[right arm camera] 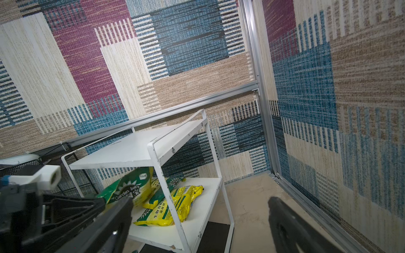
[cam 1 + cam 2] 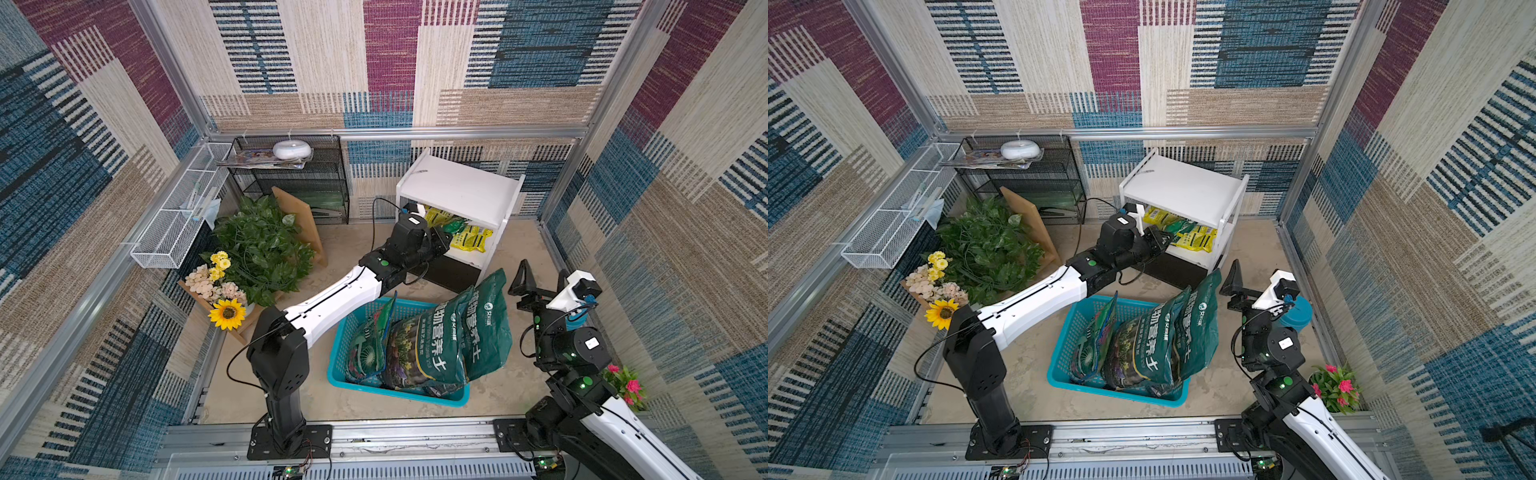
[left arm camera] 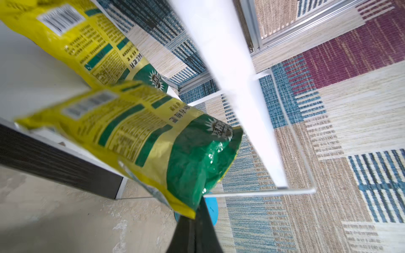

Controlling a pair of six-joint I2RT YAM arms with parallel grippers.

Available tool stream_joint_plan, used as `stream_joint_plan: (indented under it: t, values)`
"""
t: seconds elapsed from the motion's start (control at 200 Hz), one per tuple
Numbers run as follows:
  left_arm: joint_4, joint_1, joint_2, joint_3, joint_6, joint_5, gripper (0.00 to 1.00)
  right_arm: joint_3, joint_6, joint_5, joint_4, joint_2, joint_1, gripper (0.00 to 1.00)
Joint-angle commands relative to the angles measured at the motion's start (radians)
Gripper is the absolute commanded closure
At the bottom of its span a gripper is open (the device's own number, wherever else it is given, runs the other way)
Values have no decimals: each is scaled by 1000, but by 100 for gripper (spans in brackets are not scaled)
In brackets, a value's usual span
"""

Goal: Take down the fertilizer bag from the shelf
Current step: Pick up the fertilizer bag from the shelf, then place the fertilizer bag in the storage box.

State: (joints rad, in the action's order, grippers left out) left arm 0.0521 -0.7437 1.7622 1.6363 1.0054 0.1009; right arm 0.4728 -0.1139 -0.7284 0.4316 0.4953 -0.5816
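The white shelf (image 2: 461, 187) (image 2: 1187, 191) (image 1: 135, 149) stands at the back right. Yellow-and-green fertilizer bags (image 2: 471, 239) (image 2: 1196, 239) lie on its lower board. My left gripper (image 2: 442, 241) (image 2: 1163, 241) (image 3: 195, 216) reaches in at that board's front and is shut on the edge of one fertilizer bag (image 3: 153, 140) (image 1: 129, 188), which is tilted up. A second bag (image 3: 87, 43) (image 1: 173, 208) lies flat behind it. My right gripper (image 2: 540, 286) (image 2: 1246, 286) (image 1: 200, 200) hangs open and empty to the right of the shelf.
A teal basket (image 2: 345, 332) holding large dark green soil bags (image 2: 453, 332) sits in front of the shelf. A black mesh rack (image 2: 299, 178), a white wire basket (image 2: 178, 216) and leafy plants (image 2: 262, 249) fill the back left. A pink flower pot (image 2: 627, 386) stands at the right.
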Motion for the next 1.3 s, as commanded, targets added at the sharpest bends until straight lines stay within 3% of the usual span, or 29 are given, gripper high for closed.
stream_joint_plan:
  t: [0.0,0.511,0.751,0.901,1.297]
  values:
    - [170,0,-86,38,-110,-51,100,-4,-8,9,1,-5,0,1]
    - [280,-2,-661,-310,-260,-324,100,1,-34,53,-14,-2,0,1]
    - [275,12,-707,-410,-309,-332,100,7,-38,67,-13,22,0,1]
    - [118,61,-736,-564,-271,-256,100,7,-39,70,-10,31,1,1]
    - [-183,107,-780,-886,-163,-244,100,9,-37,77,-2,57,0,1]
